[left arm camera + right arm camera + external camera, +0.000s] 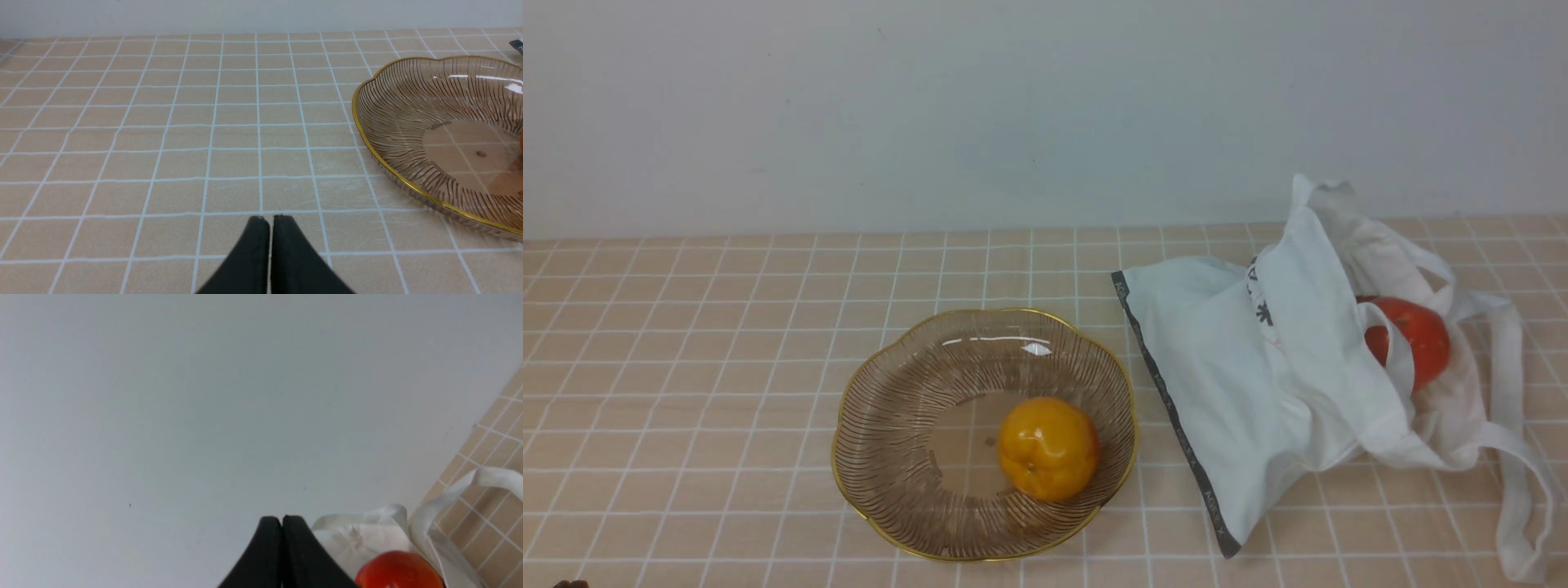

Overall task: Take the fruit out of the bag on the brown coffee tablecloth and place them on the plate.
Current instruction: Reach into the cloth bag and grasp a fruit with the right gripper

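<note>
the yellow-orange fruit (1048,447) lay inside the plate (890,425), on its floor toward the side nearest the bag (1241,384). the plate sat on the brown coffee tablecloth (686,367), just left of the bag's dark grey edge band and not touching it. the bag lay slumped on its side on the cloth at the robot's right, mouth turned to the right, its long straps (1515,457) trailing over the cloth. the red-orange fruit (1417,339) sat in that open mouth, half covered by white fabric and crossed by a strap.

neither gripper showed in the front view. in the left wrist view, the left gripper (270,220) had its two black fingers pressed together with only a hairline seam between them, holding nothing. it hung over bare cloth, with the plate's gold rim (359,118) near but clearly apart from the fingertips.

in the right wrist view, the right gripper (282,519) was likewise closed to a thin seam and empty. it pointed mostly at the pale wall (163,396). the red-orange fruit (398,569) lay just beside the fingers, not between them, nested in the bag's crumpled cloth (355,539).
</note>
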Motion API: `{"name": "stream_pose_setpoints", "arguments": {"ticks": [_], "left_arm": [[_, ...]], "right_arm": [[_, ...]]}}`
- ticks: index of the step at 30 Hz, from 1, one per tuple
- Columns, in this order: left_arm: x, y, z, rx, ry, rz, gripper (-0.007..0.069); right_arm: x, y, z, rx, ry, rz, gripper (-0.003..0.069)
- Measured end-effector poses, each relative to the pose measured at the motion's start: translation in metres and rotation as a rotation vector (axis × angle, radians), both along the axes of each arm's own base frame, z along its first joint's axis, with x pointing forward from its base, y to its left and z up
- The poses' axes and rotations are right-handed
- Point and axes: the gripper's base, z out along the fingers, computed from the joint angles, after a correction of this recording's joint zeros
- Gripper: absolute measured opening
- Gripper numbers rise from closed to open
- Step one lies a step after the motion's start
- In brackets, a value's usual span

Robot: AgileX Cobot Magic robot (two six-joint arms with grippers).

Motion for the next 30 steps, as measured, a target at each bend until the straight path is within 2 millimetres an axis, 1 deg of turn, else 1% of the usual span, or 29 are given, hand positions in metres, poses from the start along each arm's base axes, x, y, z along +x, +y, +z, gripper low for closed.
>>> {"name": "stream_pose_setpoints", "arguments": {"ticks": [5,6,8,10,11,12,13,14,15,16,18,19,20,21,22,24,26,29,30], "left_arm": [[0.0,0.0,0.0,0.0,0.0,0.0,-0.0008],[0.0,0.0,0.0,0.0,0.0,0.0,-0.0008],[0.0,0.0,0.0,0.0,0.0,0.0,-0.0008],[0.0,0.0,0.0,0.0,0.0,0.0,-0.0008],[0.0,0.0,0.0,0.0,0.0,0.0,-0.0008],[0.0,0.0,0.0,0.0,0.0,0.0,-0.0008],[0.0,0.0,0.0,0.0,0.0,0.0,-0.0008],[0.0,0.0,0.0,0.0,0.0,0.0,-0.0008],[0.0,0.0,0.0,0.0,0.0,0.0,-0.0008],[0.0,0.0,0.0,0.0,0.0,0.0,-0.0008],[0.0,0.0,0.0,0.0,0.0,0.0,-0.0008],[0.0,0.0,0.0,0.0,0.0,0.0,-0.0008],[0.0,0.0,0.0,0.0,0.0,0.0,-0.0008],[0.0,0.0,0.0,0.0,0.0,0.0,-0.0008],[0.0,0.0,0.0,0.0,0.0,0.0,-0.0008],[0.0,0.0,0.0,0.0,0.0,0.0,-0.0008],[0.0,0.0,0.0,0.0,0.0,0.0,-0.0008],[0.0,0.0,0.0,0.0,0.0,0.0,-0.0008],[0.0,0.0,0.0,0.0,0.0,0.0,-0.0008]], "right_arm": [[-0.001,-0.003,0.005,0.034,-0.038,-0.028,-0.0013],[-0.004,-0.001,0.021,0.008,-0.069,0.001,-0.0013],[-0.012,0.005,0.053,-0.112,-0.126,0.043,-0.0013],[-0.025,0.012,0.092,-0.274,-0.172,0.083,-0.0013],[-0.028,0.016,0.121,-0.393,-0.165,0.099,-0.0013],[-0.028,0.016,0.12,-0.407,-0.156,0.104,-0.0013],[-0.022,0.02,0.142,-0.505,-0.09,0.135,-0.0013],[-0.021,0.021,0.145,-0.515,-0.079,0.14,-0.0013],[-0.006,0.024,0.159,-0.591,0.028,0.184,-0.0013],[0.005,0.026,0.165,-0.636,0.11,0.214,-0.0013],[0.029,0.028,0.17,-0.706,0.27,0.271,-0.0013],[0.045,0.029,0.169,-0.73,0.37,0.311,-0.0013],[0.048,0.029,0.169,-0.738,0.387,0.315,-0.0013],[0.075,0.03,0.163,-0.756,0.522,0.367,-0.0013],[0.077,0.03,0.163,-0.759,0.535,0.372,-0.0013],[0.099,0.031,0.156,-0.764,0.62,0.403,-0.001],[0.125,0.031,0.145,-0.761,0.703,0.433,0.0004],[0.162,0.033,0.13,-0.757,0.805,0.47,0.0063],[0.176,0.033,0.124,-0.754,0.838,0.482,0.01]]}}
